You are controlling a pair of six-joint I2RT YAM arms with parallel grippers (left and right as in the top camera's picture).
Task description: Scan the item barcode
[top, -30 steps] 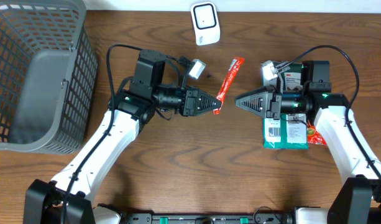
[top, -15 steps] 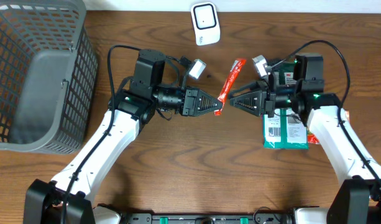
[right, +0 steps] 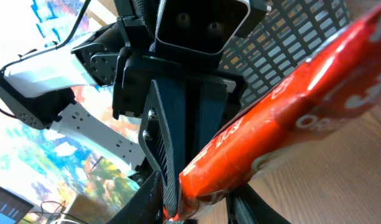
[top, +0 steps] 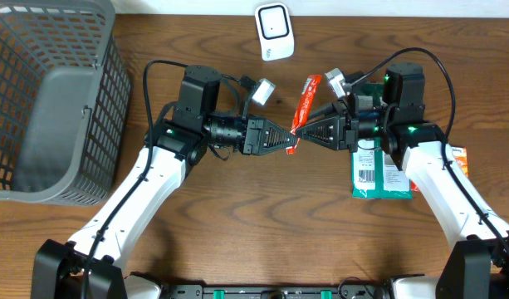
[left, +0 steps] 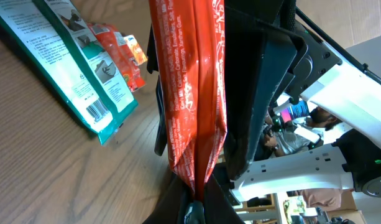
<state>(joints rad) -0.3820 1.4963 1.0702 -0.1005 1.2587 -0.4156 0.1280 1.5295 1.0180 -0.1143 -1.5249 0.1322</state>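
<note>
The item is a long red packet [top: 307,98], held off the table between the two arms and below the white scanner [top: 273,31]. My left gripper [top: 290,144] is shut on its lower end; the left wrist view shows the packet [left: 193,93] rising straight out of the pinched jaws [left: 193,208]. My right gripper [top: 301,138] has come in from the right, tip to tip with the left. In the right wrist view its fingers [right: 151,198] stand apart on either side of the packet's end [right: 283,118], with gaps showing. I see no barcode on the packet.
A grey mesh basket [top: 38,100] stands at the left edge. A green flat package [top: 379,176] with a barcode lies under the right arm, with an orange packet [top: 458,154] beside it. Cables loop over both arms.
The right gripper has moved left from above the green package to the packet's lower end, and its jaws have narrowed around it. The left gripper and packet have stayed put.
</note>
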